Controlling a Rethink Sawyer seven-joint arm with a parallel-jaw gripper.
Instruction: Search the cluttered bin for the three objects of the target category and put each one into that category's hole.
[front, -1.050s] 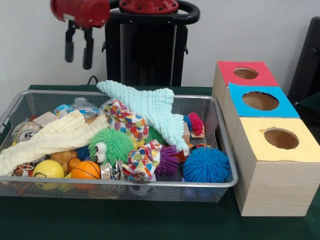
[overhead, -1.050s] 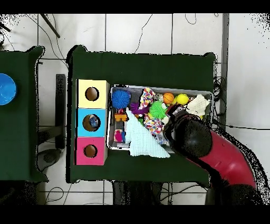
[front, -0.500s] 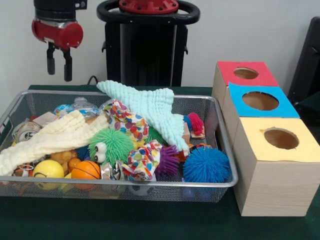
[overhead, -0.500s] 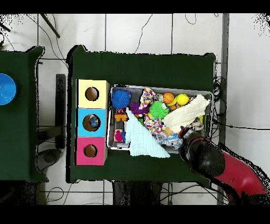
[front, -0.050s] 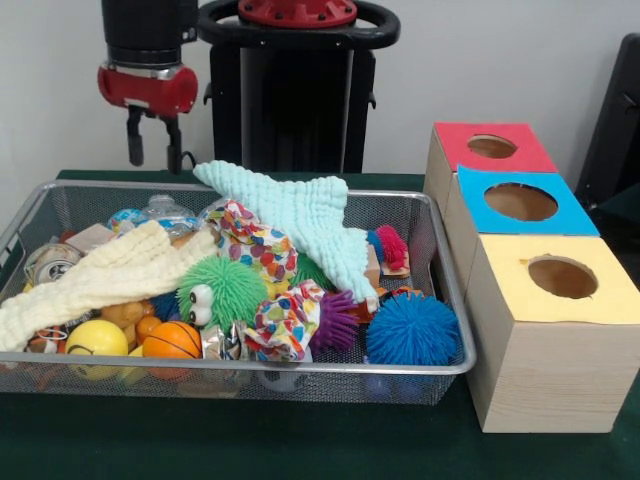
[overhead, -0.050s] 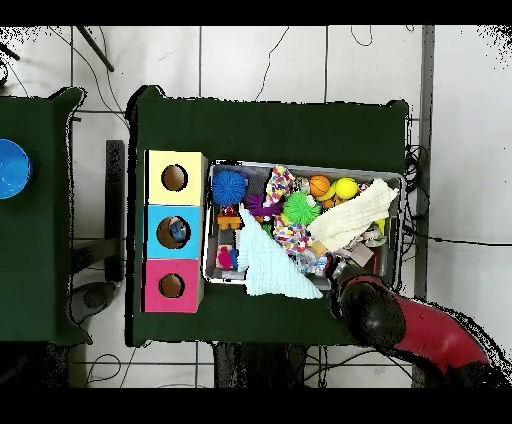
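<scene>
Front view shows the gripper (front, -0.050s: 153, 152) hanging above the far left corner of the wire mesh bin (front, -0.050s: 440, 270), its two black fingers (front, -0.050s: 133, 146) held wide apart with nothing between them and clear of the contents. A mint green cloth (front, -0.050s: 300, 215) drapes over the bin's far rim and down across the pile. A pale yellow cloth (front, -0.050s: 100, 275) lies along the left half, just beside a green spiky ball with eyes (front, -0.050s: 220, 290). At the near edge sit a yellow ball (front, -0.050s: 95, 340) and a small orange basketball (front, -0.050s: 172, 341), with a small gap between them. A blue spiky ball (front, -0.050s: 412, 330) rests in the near right corner, with a purple spiky ball (front, -0.050s: 337, 320) just to its left. A patterned multicoloured cloth (front, -0.050s: 265, 250) lies in the middle. To the right of the bin stand three boxes in a row, each with a round hole on top: red box (front, -0.050s: 500, 160) farthest, blue box (front, -0.050s: 560, 215) between, yellow box (front, -0.050s: 610, 295) nearest. Overhead, a small object shows inside the blue box's hole (overhead, -0.050s: 177, 231).
</scene>
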